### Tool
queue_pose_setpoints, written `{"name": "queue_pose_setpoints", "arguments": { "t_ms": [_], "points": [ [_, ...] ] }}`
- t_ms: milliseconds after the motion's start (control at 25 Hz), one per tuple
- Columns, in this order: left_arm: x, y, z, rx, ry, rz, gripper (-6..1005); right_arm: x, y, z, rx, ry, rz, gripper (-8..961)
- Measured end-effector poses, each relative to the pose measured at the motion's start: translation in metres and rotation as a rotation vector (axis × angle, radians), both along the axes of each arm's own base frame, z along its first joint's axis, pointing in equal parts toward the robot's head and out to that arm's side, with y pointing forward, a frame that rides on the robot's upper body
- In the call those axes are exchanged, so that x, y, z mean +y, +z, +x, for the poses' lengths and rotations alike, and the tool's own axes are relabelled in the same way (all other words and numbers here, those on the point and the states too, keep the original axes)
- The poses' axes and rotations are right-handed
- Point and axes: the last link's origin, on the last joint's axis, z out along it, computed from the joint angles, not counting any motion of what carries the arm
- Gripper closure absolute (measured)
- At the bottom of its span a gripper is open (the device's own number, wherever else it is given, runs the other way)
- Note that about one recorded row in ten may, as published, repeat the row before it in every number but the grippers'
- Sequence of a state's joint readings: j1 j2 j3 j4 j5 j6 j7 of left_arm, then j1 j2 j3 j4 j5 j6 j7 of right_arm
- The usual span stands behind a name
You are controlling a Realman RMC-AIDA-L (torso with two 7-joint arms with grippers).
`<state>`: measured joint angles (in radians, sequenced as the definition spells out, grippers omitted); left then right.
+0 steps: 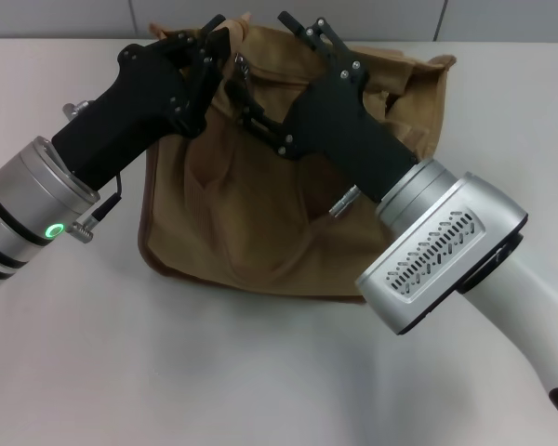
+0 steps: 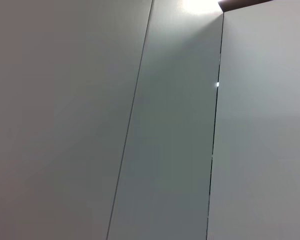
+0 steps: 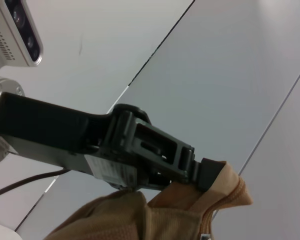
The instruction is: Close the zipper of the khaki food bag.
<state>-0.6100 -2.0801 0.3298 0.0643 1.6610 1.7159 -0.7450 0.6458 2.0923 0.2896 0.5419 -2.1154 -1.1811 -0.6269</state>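
The khaki food bag [image 1: 251, 204] lies slumped on the white table, its top toward the far wall. My left gripper [image 1: 219, 42] is at the bag's far left top corner. In the right wrist view the left gripper [image 3: 205, 175] is shut on the bag's khaki top edge [image 3: 230, 187] and holds it up. My right gripper [image 1: 244, 82] is at the bag's top just right of the left one, its black body over the bag. A small silver piece of the zipper [image 3: 205, 236] shows at the picture's edge; the rest of the zip line is hidden.
The white table [image 1: 260, 372] spreads on all sides of the bag. A grey panelled wall [image 2: 165, 125] stands behind it and fills the left wrist view. A cable and plug [image 1: 93, 223] hang from the left wrist beside the bag.
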Motion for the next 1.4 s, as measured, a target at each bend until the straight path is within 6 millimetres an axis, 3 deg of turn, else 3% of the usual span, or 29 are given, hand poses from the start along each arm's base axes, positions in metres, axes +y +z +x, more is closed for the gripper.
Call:
{"name": "queue_pose_setpoints", "arguments": {
  "t_ms": [1280, 1400],
  "points": [
    [0.004, -0.0014, -0.0011, 0.017, 0.019, 0.005, 977, 0.0018, -0.0026, 0.0004, -0.045, 0.023, -0.002, 292],
    [0.0039, -0.0015, -0.0011, 0.016, 0.019, 0.005, 977, 0.0021, -0.0029, -0.0006, -0.045, 0.025, -0.006, 432]
  ]
}}
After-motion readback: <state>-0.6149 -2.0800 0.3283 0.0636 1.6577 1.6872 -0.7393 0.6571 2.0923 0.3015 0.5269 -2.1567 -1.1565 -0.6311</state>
